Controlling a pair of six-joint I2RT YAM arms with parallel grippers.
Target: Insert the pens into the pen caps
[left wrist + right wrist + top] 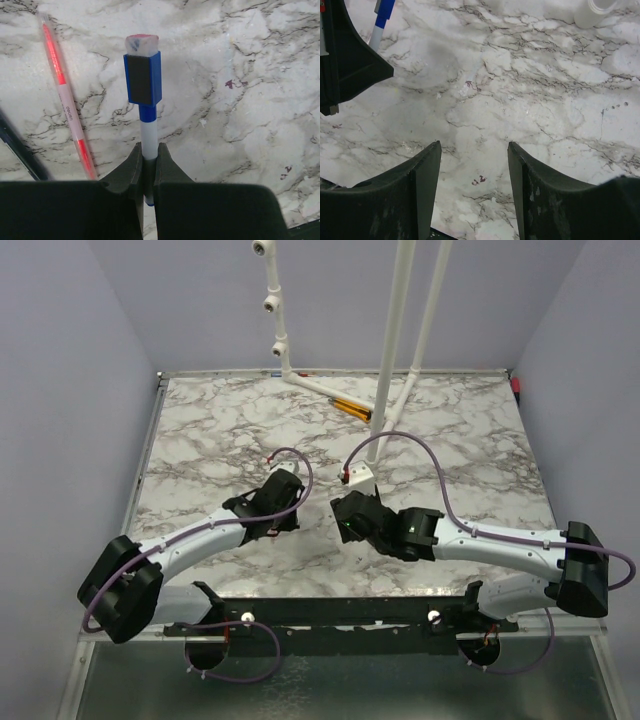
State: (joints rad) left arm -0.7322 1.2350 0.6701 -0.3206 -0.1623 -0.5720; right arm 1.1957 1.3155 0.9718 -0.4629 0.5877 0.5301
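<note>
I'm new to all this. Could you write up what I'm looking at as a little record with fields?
left gripper: shut on the blue pen
blue pen: blue cap on its far end
right gripper: open, holding nothing
pink-red pen: lying on the table, apart from the blue pen
dark pen: lying at the picture's edge, mostly cut off

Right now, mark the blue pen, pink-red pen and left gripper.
blue pen [148, 131], left wrist view, white barrel.
pink-red pen [67, 102], left wrist view, mid-barrel.
left gripper [149, 152], left wrist view, between fingertips.
</note>
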